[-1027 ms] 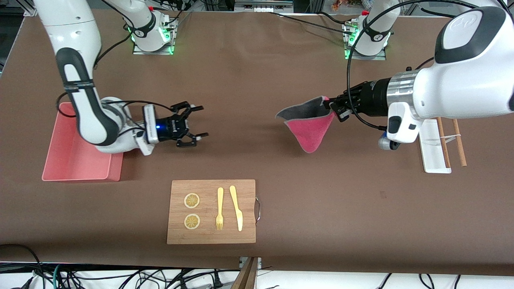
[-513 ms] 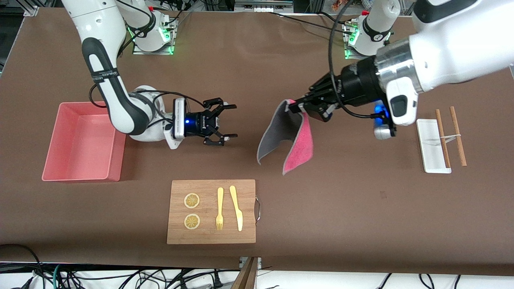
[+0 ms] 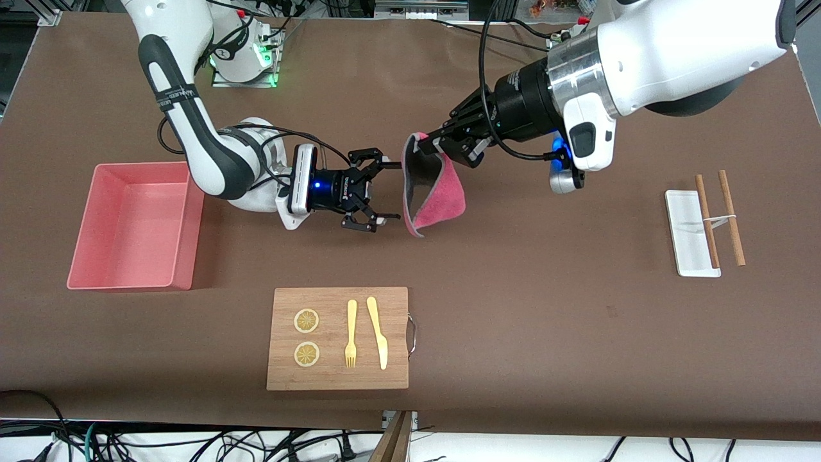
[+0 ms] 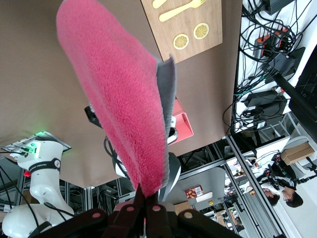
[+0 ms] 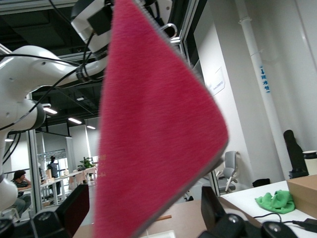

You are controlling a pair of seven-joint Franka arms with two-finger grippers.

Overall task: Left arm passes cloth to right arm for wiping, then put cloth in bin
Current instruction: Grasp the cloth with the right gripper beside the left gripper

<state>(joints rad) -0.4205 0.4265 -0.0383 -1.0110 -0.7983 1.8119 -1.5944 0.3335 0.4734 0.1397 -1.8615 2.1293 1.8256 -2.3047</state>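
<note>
Hanging from our left gripper (image 3: 428,145), the cloth (image 3: 431,192) drooped in the air over the middle of the worktop (image 3: 513,308). The left jaws were pressed together on its top corner, so the cloth hung long-ways, straight down, with its red fuzzy face and its grey face folded loosely like a scoop.

Our right gripper (image 3: 383,194) was just beside the cloth, at about the same height, on the side toward the right arm's end of the worktop. Its jaws were spread wide and pointed flat at the cloth's hanging edge. One fingertip (image 3: 390,164) was close to the top of that edge and the other was close to the bottom. We could not tell if the fingertips touched the cloth yet.

In the right wrist view the cloth (image 5: 153,129) filled the space ahead of the open jaws, so it lay right in front of them. In the left wrist view the cloth (image 4: 124,94) fell away from our shut jaws.

We judged that this gap was what mattered next. The right gripper only had a very short way to go before it could close on the cloth. The left gripper would have to keep its hold until then.

The bin (image 3: 131,224) sat on the worktop near the right arm's end, well apart from the cloth.
</note>
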